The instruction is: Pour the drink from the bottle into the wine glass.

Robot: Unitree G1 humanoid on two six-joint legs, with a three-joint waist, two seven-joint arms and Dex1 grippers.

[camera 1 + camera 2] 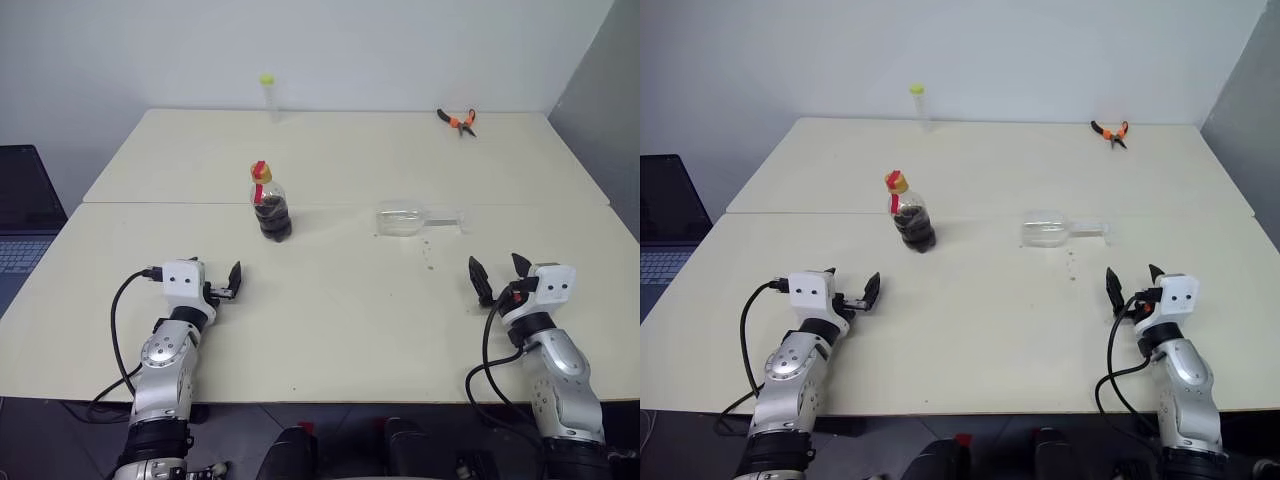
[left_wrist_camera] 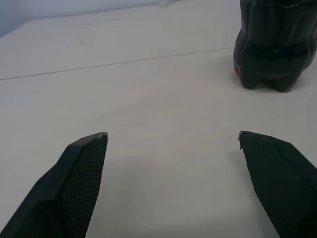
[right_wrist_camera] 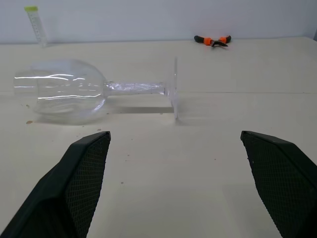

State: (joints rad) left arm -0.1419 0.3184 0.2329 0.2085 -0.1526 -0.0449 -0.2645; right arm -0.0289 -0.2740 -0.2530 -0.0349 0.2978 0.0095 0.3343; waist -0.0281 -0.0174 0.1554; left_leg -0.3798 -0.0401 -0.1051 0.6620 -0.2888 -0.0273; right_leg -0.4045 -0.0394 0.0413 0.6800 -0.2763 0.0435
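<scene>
The bottle [image 1: 270, 205] stands upright near the middle of the table, with a yellow cap, a red label and the dark drink [image 2: 270, 49] in its lower body. To its right the wine glass [image 1: 405, 218] lies on its side, bowl [image 3: 59, 91] toward the bottle and foot [image 3: 175, 89] pointing right. My left gripper [image 1: 225, 284] hovers open near the front left, short of the bottle and slightly left of it. My right gripper [image 1: 499, 272] is open at the front right, short of the glass. Neither holds anything.
A thin clear tube with a yellow-green top [image 1: 267, 95] stands at the table's far edge. Orange-handled pliers [image 1: 458, 120] lie at the far right. A laptop [image 1: 20, 215] sits off the table's left side. A seam [image 1: 180, 203] runs across the table behind the bottle.
</scene>
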